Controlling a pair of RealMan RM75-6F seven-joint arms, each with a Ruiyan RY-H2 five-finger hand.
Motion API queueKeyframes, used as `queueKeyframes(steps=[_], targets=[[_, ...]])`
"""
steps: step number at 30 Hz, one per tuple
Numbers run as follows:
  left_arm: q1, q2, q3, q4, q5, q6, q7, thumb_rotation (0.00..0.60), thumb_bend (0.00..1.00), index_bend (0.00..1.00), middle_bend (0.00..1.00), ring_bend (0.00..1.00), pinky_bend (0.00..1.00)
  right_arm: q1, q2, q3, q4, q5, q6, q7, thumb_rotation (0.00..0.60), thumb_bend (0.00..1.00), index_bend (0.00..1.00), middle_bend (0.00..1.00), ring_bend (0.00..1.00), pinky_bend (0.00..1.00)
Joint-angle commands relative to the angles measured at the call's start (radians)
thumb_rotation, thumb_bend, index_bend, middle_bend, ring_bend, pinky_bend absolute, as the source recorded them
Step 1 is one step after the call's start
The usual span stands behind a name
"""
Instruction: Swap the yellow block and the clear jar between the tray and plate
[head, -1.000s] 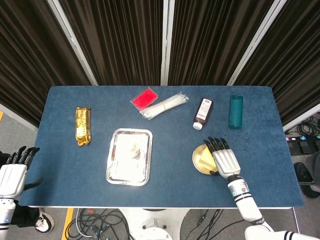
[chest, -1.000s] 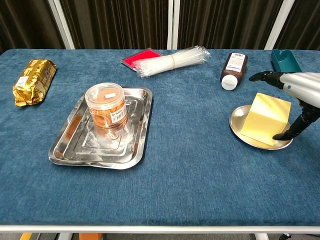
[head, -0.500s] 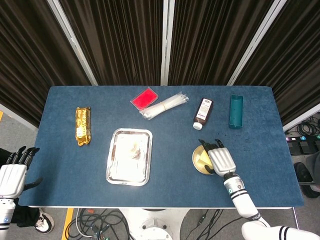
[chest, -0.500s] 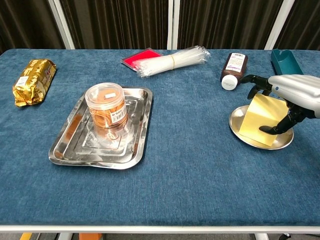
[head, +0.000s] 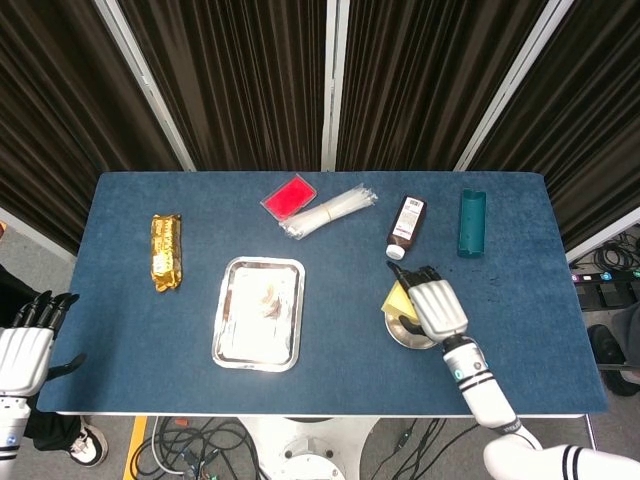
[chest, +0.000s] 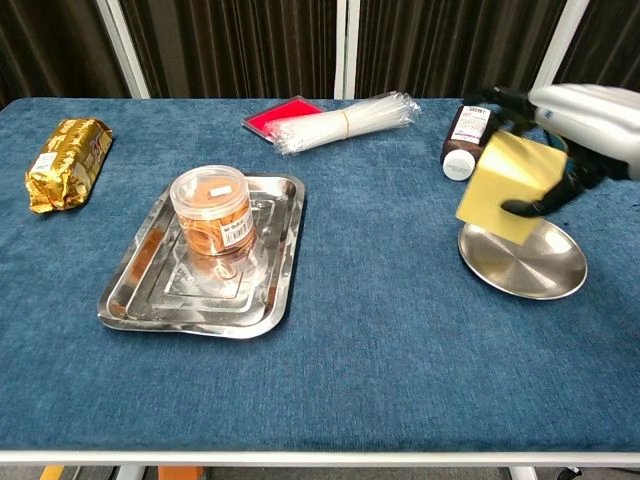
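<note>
My right hand grips the yellow block and holds it in the air, just above the left rim of the round metal plate. In the head view the right hand covers most of the yellow block and the plate. The clear jar with orange contents stands upright in the rectangular metal tray; from above the jar shows faintly in the tray. My left hand hangs off the table's left edge, fingers apart, holding nothing.
A gold packet lies at the far left. A red card and a bundle of clear straws lie at the back. A brown bottle lies behind the plate, a teal holder at the back right.
My right hand closed on the yellow block, lifted it off the plate and carried it up and slightly left. The plate now lies bare. The left hand stayed put.
</note>
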Motion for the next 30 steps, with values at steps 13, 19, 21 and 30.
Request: queueKeyframes(steps=[13,19,21,30], targets=[[0.011,-0.006,0.007,0.019,-0.010,-0.003,-0.016,0.600,0.10,0.15,0.13,0.07,0.18,0.342,-0.216,0.114,0.331,0.147,-0.317,0.027,0.600,0.21,0.00,0.23,0.35,0.18],[0.012,-0.008,0.008,0.029,-0.005,0.000,-0.027,0.600,0.10,0.15,0.13,0.07,0.18,0.384,-0.264,0.098,0.392,0.163,-0.331,0.039,0.600,0.21,0.00,0.23,0.35,0.18],[0.012,-0.008,0.007,0.030,-0.003,0.003,-0.028,0.600,0.10,0.15,0.13,0.07,0.18,0.390,-0.267,0.094,0.396,0.164,-0.327,0.039,0.600,0.21,0.00,0.23,0.35,0.18],[0.010,-0.010,0.008,0.032,-0.002,-0.003,-0.028,0.600,0.10,0.15,0.13,0.07,0.18,0.403,-0.251,0.069,0.393,0.183,-0.320,0.038,0.600,0.19,0.00,0.22,0.32,0.16]])
